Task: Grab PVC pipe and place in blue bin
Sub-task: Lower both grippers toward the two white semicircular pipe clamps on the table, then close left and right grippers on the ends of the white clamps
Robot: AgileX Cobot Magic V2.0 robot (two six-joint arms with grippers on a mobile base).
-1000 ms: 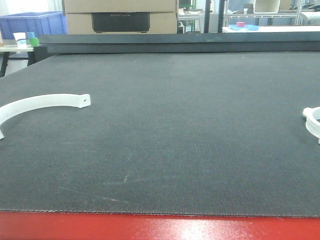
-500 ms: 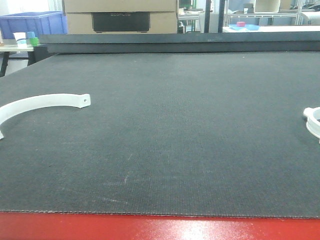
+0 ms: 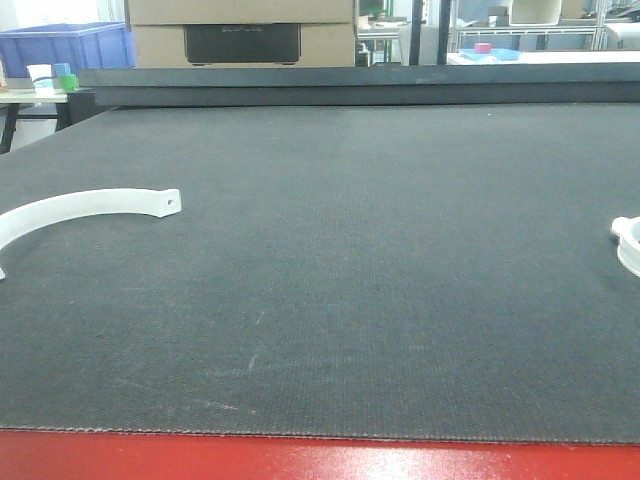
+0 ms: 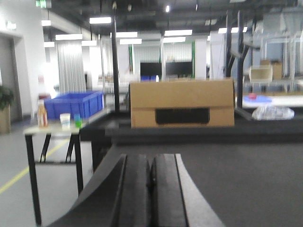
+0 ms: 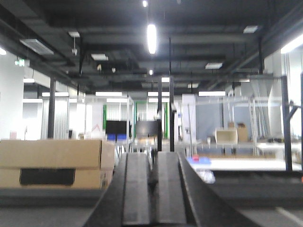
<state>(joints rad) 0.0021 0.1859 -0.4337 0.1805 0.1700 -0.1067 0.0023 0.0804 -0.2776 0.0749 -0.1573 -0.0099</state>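
The PVC pipe (image 3: 628, 245), a small whitish curved piece, lies on the dark mat (image 3: 380, 230) at the right edge of the front view, partly cut off by the frame. The blue bin (image 3: 65, 45) stands beyond the mat's far left corner, and the left wrist view shows the blue bin (image 4: 75, 104) behind a small side table. Neither gripper appears in the front view. My left gripper (image 4: 151, 163) is shut and holds nothing, low over the mat. My right gripper (image 5: 152, 161) is likewise shut and empty.
A long thin white arc strip (image 3: 85, 210) with a hole at its end lies at the mat's left. A cardboard box (image 3: 240, 35) stands behind the far edge. The red table border (image 3: 320, 458) runs along the front. Cups (image 3: 50, 77) sit by the bin.
The PVC pipe sits slightly farther right and lower in the front view than a second ago. The arc strip has not moved.
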